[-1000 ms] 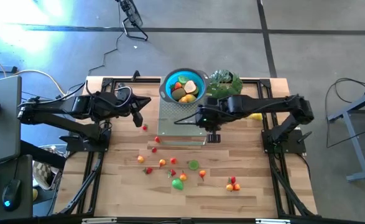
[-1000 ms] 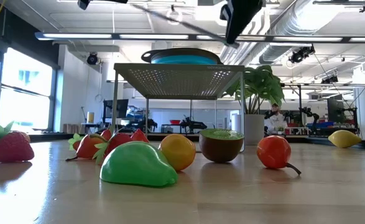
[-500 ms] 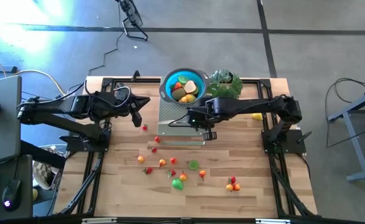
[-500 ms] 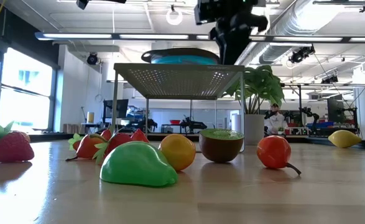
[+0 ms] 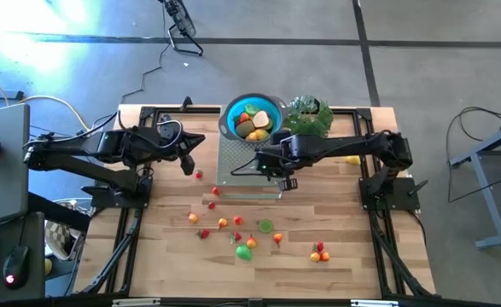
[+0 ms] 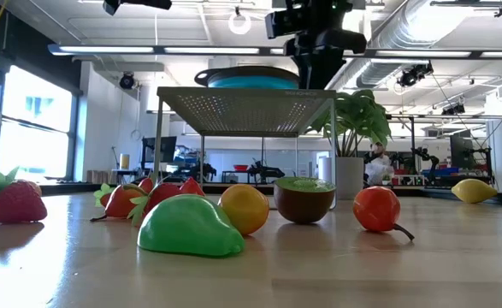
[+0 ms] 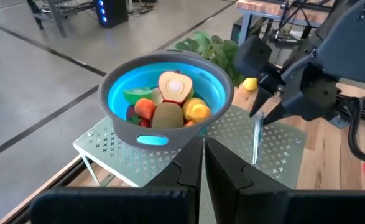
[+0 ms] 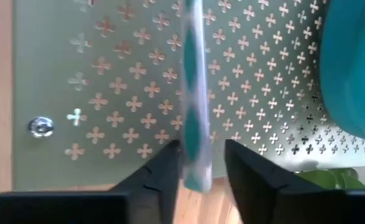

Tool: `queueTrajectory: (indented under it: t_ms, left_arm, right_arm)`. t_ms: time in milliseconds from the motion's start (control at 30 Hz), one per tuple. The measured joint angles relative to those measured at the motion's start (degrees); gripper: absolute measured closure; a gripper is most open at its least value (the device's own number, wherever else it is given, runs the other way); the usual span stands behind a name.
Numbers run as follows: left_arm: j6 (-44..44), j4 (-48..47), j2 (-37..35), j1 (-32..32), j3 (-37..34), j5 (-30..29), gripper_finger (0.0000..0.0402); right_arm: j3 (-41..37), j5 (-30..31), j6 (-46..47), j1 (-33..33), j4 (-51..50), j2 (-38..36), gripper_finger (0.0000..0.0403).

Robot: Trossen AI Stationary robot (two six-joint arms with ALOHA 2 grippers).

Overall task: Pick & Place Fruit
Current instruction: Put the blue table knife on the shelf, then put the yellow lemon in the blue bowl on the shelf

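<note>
Several small toy fruits (image 5: 241, 234) lie scattered on the wooden table's near half. More fruit (image 7: 170, 102) fills the blue bowl (image 5: 252, 118), which stands on a perforated metal stand (image 5: 233, 153). My right gripper (image 8: 201, 168) hangs over the stand's near right part, open, with the slim knife (image 8: 193, 93) between its fingers. My left gripper (image 7: 204, 155) is shut on nothing. It hovers left of the stand (image 7: 275, 143) and points at the bowl. My right gripper has the knife's striped handle end (image 8: 194, 177) between its fingers, which come from above at a slant. A gap shows on one side of the handle. On the other side the handle lies close to the finger (image 8: 170, 171); whether they touch I cannot tell. The blade (image 5: 250, 168) runs toward the table's left over the stand.
A leafy green plant (image 5: 308, 115) stands right of the bowl at the far edge. A yellow lemon (image 5: 351, 159) lies by the right arm. In the low view a green pear (image 6: 189, 227), a kiwi half (image 6: 304, 198) and strawberries (image 6: 11, 198) sit close in front.
My right gripper has come down and a little toward the table's left, bringing the knife low over the stand, and its wrist has rolled somewhat. Over the last half second it has kept still. The fruit and the bowl have not moved.
</note>
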Motion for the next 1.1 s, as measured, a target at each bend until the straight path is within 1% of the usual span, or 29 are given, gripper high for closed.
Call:
queueTrajectory:
  t_ms: [100, 200, 267, 400, 500, 633, 733, 900, 1000, 1100]
  left_arm:
    - [0.0, 0.0, 0.0, 0.0, 0.0, 0.0, 0.0388]
    - [0.0, 0.0, 0.0, 0.0, 0.0, 0.0, 0.0388]
    - [0.0, 0.0, 0.0, 0.0, 0.0, 0.0, 0.0388]
    - [0.0, 0.0, 0.0, 0.0, 0.0, 0.0, 0.0388]
    - [0.0, 0.0, 0.0, 0.0, 0.0, 0.0, 0.0388]
    - [0.0, 0.0, 0.0, 0.0, 0.0, 0.0, 0.0388]
    - [0.0, 0.0, 0.0, 0.0, 0.0, 0.0, 0.0388]
    - [0.0, 0.0, 0.0, 0.0, 0.0, 0.0, 0.0388]
    - [0.0, 0.0, 0.0, 0.0, 0.0, 0.0, 0.0388]
    - [0.0, 0.0, 0.0, 0.0, 0.0, 0.0, 0.0388]
  right_arm:
    - [0.0, 0.3, 0.3, 0.0, 0.0, 0.0, 0.0244]
    - [0.1, -0.2, 1.4, 0.1, -1.3, -0.8, 0.0227]
    - [1.2, -1.3, 2.9, 0.1, -2.9, -1.3, 0.0228]
    - [4.4, -3.7, 5.6, 0.2, -5.5, -3.6, 0.0246]
    - [6.7, -6.1, 8.1, 0.6, -5.6, -5.6, 0.0259]
    - [8.9, -7.0, 13.1, 1.8, -5.9, -9.2, 0.0269]
    - [10.0, -9.9, 18.8, 2.7, -7.3, -11.9, 0.027]
    - [10.1, -14.7, 34.3, 3.6, -10.0, -15.9, 0.0273]
    - [10.1, -15.1, 41.2, 4.7, -14.0, -17.4, 0.028]
    - [10.1, -13.3, 45.8, 6.5, -19.8, -17.9, 0.0289]
